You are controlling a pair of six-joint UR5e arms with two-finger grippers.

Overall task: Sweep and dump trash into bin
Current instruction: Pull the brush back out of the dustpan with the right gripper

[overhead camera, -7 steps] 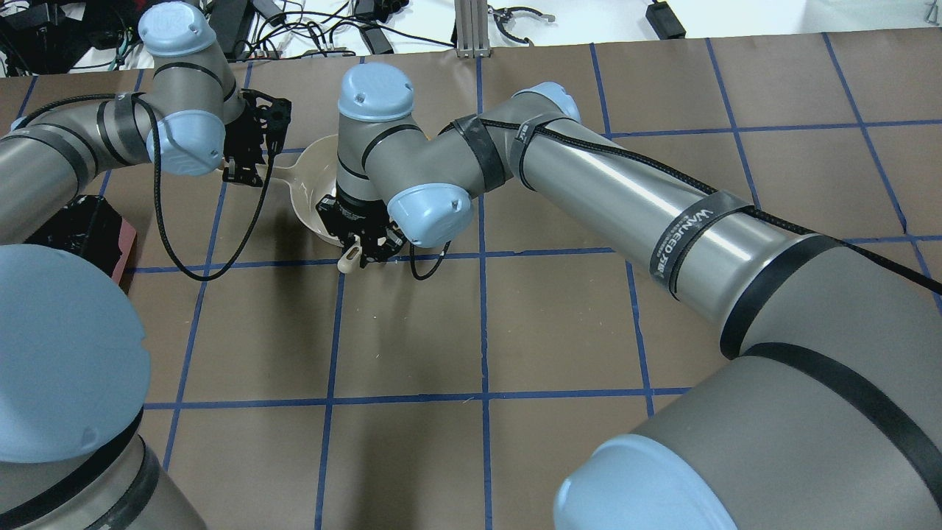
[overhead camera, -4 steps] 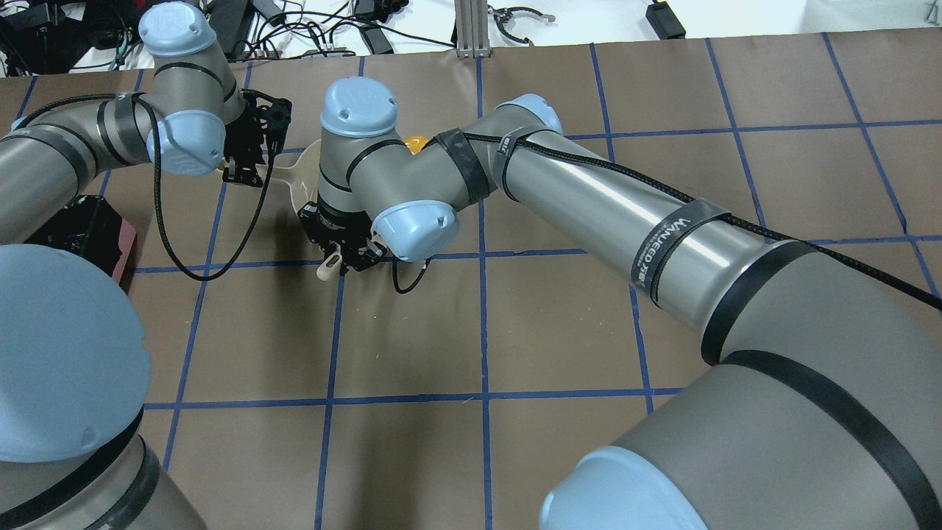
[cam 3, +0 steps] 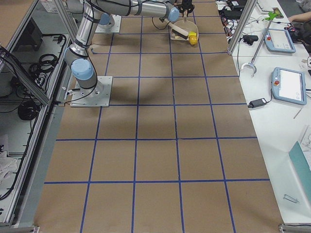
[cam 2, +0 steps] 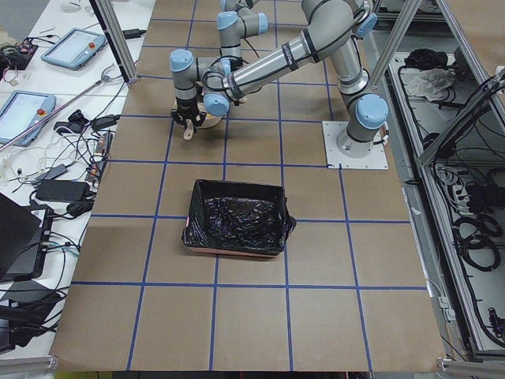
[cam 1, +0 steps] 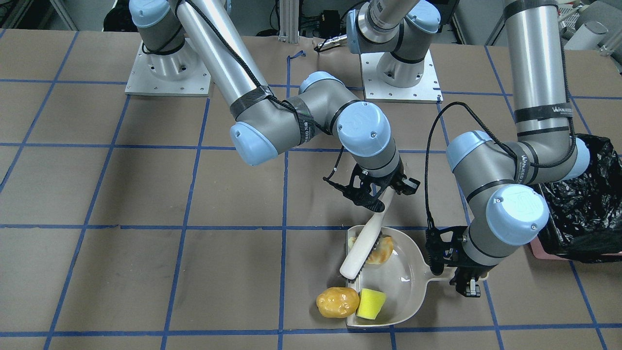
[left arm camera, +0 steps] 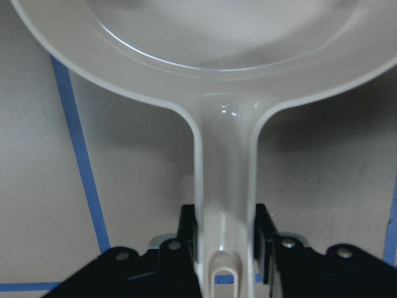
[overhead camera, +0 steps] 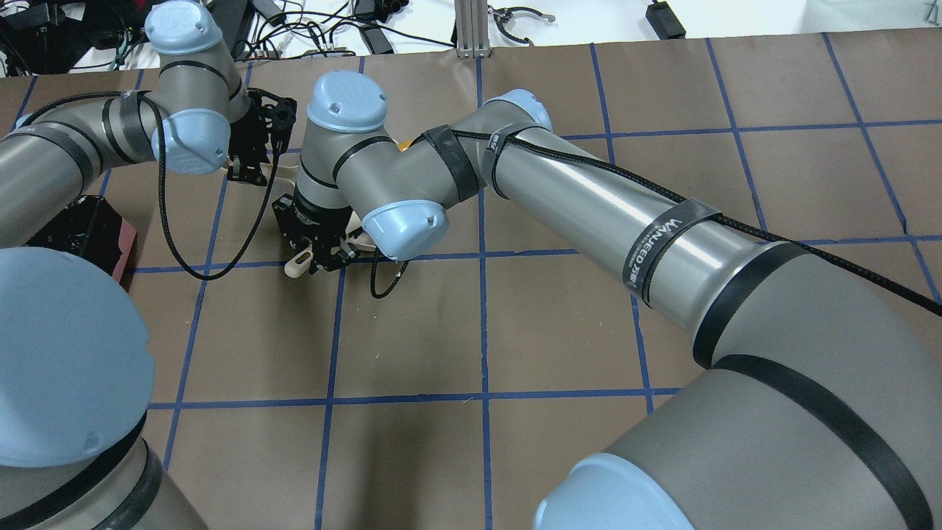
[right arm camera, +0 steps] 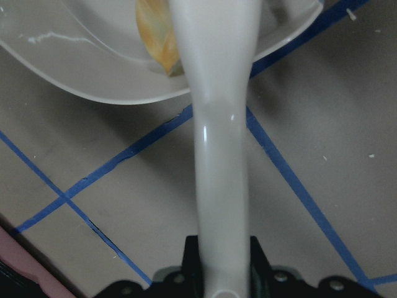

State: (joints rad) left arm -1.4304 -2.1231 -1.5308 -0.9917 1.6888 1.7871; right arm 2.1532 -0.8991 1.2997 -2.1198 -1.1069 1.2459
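The beige dustpan (cam 1: 403,272) lies flat on the table. My left gripper (cam 1: 457,274) is shut on its handle (left arm camera: 223,186). My right gripper (cam 1: 378,193) is shut on the beige hand brush (cam 1: 362,248), whose head lies inside the pan. The croissant (cam 1: 383,250) is in the pan against the brush and also shows in the right wrist view (right arm camera: 158,31). The yellow sponge (cam 1: 371,304) sits at the pan's mouth. The potato (cam 1: 334,301) is on the table just outside the mouth. In the overhead view my right arm hides the pan. The bin (cam 1: 583,209) stands beyond my left arm.
The bin (cam 2: 237,217) is a pink box with a black bag; it also shows in the overhead view (overhead camera: 88,228) at the left edge. Brown table paper with a blue tape grid (overhead camera: 478,324) spreads around. Cables and devices lie beyond the far table edge.
My right gripper has moved left in the overhead view with the brush, drawing it across the pan. The arm now covers the pan. My left gripper has barely shifted.
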